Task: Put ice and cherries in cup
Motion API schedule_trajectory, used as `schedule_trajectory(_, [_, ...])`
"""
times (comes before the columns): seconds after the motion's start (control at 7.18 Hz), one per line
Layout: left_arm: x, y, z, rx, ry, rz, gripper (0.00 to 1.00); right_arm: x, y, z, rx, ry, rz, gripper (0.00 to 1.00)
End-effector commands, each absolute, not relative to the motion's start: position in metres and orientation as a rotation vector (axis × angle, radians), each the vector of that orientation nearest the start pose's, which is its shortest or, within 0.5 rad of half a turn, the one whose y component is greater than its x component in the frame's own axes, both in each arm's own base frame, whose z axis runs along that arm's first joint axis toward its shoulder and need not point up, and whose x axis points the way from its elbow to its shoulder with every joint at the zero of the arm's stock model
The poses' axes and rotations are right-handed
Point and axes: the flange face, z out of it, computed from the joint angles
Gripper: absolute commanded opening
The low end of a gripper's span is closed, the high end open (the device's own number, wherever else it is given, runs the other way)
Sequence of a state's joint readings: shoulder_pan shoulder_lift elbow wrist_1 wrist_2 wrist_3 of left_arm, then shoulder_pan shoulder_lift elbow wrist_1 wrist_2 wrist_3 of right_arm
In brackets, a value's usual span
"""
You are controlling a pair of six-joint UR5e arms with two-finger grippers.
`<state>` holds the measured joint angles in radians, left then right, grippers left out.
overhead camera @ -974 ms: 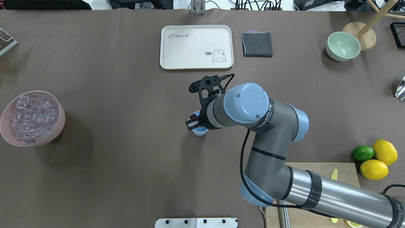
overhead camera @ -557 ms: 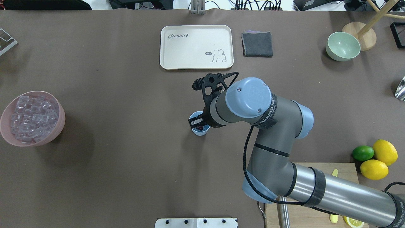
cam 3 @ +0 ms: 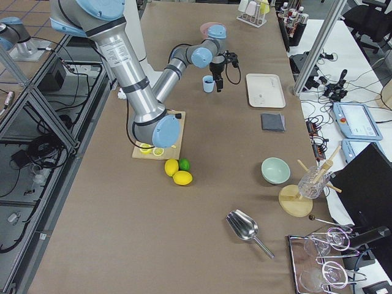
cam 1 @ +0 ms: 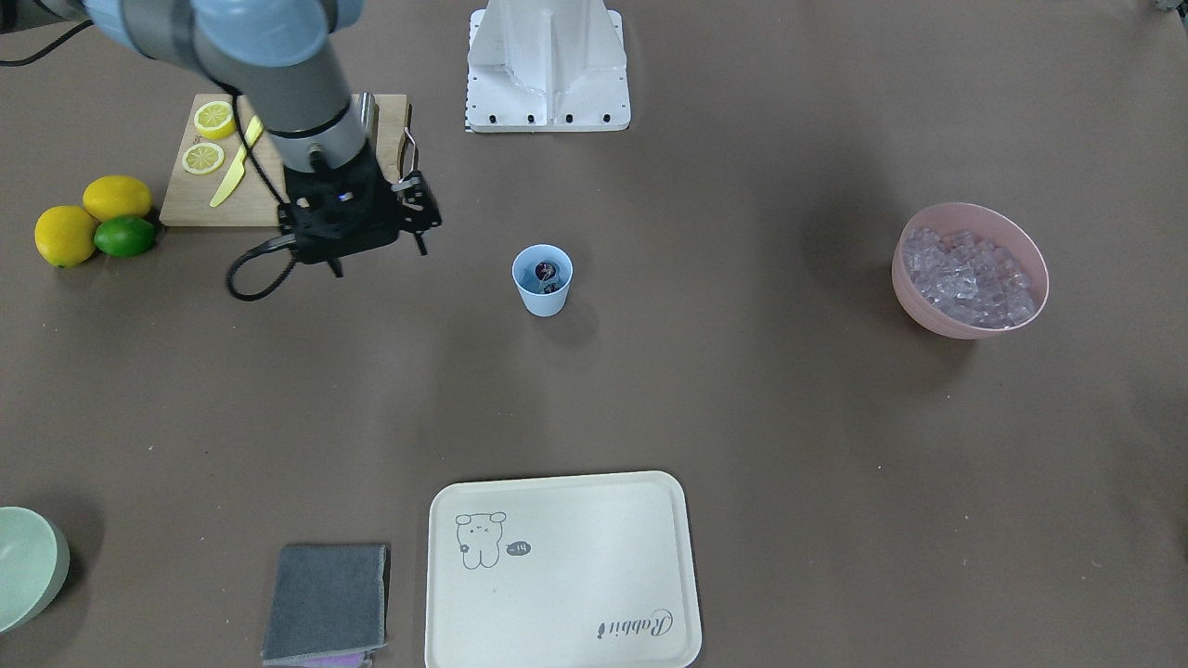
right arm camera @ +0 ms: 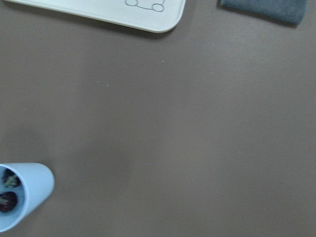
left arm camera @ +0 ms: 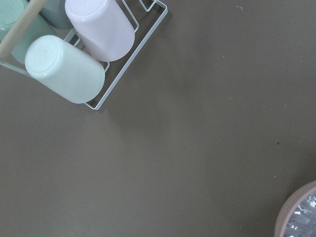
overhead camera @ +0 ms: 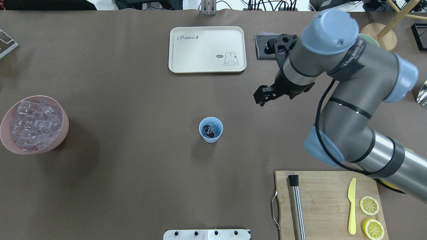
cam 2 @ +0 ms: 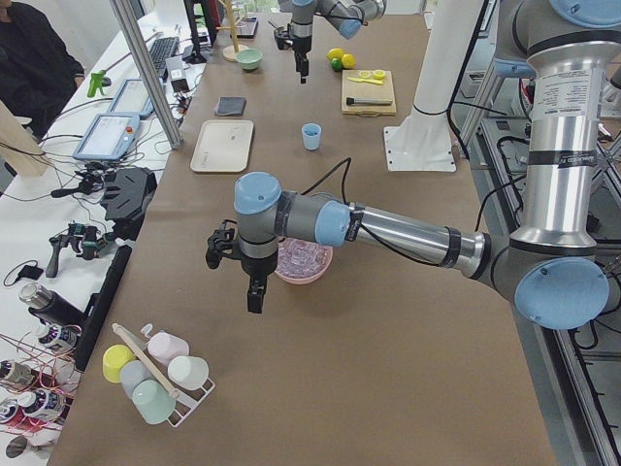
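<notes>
Black against the brown counter (overhead camera: 133, 186), your left hand (cam 2: 254, 296) hangs over the left end, just beside the wide pink plastic bowl (overhead camera: 64, 131); you cannot tell how far it is open. That bowl sits at the left edge and holds the small clear glassy ice cubes (overhead camera: 31, 123). Mid-counter stands the small light blue plastic cup (overhead camera: 217, 125), upright, with the dark glossy cherries (overhead camera: 210, 133) at its bottom. Further right, toward the far edge, your right hand (overhead camera: 261, 99) hovers with its fingers parted and empty, well apart from the cup.
</notes>
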<state>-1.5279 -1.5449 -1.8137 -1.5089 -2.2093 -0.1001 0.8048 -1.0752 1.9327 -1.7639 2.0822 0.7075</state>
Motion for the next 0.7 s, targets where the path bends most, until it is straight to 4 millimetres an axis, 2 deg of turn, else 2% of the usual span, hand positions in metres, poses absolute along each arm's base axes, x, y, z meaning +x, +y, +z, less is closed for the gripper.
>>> schedule_trajectory(0.0, [-0.09, -0.459, 0.594, 0.1, 0.64, -0.014, 0.98, -0.205, -0.525, 0.345, 0.143, -0.781, -0.29, 1.0])
schedule_trajectory(0.14, [-0.091, -0.457, 0.596, 0.095, 0.665, -0.022, 0.98, -0.146, -0.532, 0.384, 0.124, -0.781, -0.246, 1.0])
schedule_trajectory(0.42, [-0.093, -0.447, 0.609, 0.071, 0.687, -0.039, 0.98, -0.065, -0.526, 0.459, 0.1, -0.728, -0.204, 1.0])
schedule_trajectory(0.56, [-0.096, -0.44, 0.615, 0.061, 0.687, -0.049, 0.98, -0.023, -0.518, 0.519, 0.062, -0.7, -0.219, 1.0])
